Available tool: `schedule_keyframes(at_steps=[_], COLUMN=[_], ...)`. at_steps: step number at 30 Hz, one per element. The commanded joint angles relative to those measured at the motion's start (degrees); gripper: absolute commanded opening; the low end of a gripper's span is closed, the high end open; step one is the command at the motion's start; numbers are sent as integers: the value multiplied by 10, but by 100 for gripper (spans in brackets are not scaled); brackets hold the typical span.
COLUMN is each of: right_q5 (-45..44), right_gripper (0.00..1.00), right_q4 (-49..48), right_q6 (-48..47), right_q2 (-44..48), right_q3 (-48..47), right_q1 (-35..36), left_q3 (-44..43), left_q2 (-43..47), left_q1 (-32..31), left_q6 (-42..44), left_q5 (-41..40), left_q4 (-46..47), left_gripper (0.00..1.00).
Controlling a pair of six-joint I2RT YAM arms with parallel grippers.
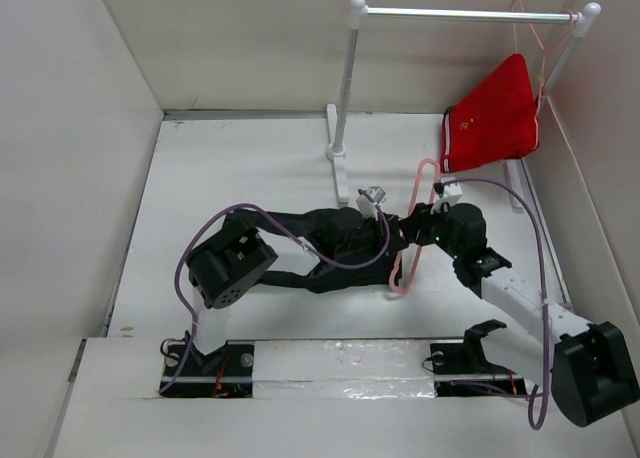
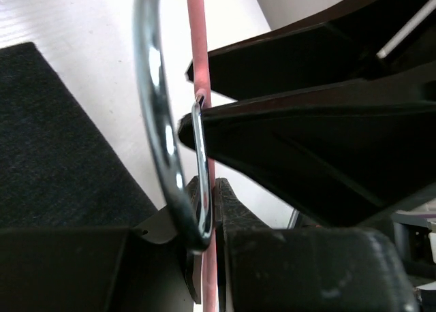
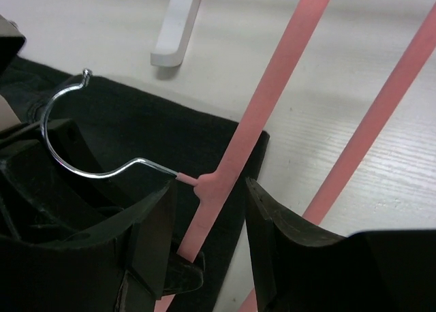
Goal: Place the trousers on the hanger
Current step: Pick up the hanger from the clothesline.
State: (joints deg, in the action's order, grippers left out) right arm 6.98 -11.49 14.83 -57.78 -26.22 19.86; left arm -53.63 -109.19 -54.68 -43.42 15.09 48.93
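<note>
Hanger (image 3: 218, 182) is where both arms meet. The left gripper (image 2: 210, 189) is clamped on it just under the chrome hook (image 2: 158, 121); in the left wrist view the two fingers press in from either side with no gap showing. The right gripper (image 3: 208, 189) straddles the same neck a little further along. Its jaws are part open, with daylight on both sides of the pink bar, so it holds nothing.

From there the hanger runs roughly near-to-far across the table (image 1: 250, 168), hook end to the far side, and its neck is held up over the edge of the black cloth.

The trousers (image 1: 335, 243) lie flat and bunched to the left of both grippers. Their long axis runs left to right, crossing the hanger's line almost square. Their right end is under the hanger, and the left arm stretches over the rest.

I judge the cloth is not yet through the hanger's triangle. The free right gripper is nearest the end that must be fed through while the left holds the frame steady.
</note>
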Motion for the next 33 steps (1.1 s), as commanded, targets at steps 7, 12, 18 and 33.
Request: schedule_keyframes(at_steps=[7, 12, 18, 33], right_q5=[-5, -9, 16, 117], right_gripper=[52, 52, 0, 29], right_q4=[57, 111, 121, -34], right_q6=[-16, -29, -38, -20], right_q2=[96, 184, 172, -72], right_q3=[20, 35, 56, 27], right_q1=[-11, -17, -34, -34], left_q3=[56, 66, 71, 65], left_q2=[21, -25, -38, -61], left_q1=[-23, -23, -23, -18], left_q6=[-100, -161, -187, -180], left_q5=[-55, -85, -128, -121], left_q4=[125, 168, 177, 145], left_gripper=[0, 0, 0, 0])
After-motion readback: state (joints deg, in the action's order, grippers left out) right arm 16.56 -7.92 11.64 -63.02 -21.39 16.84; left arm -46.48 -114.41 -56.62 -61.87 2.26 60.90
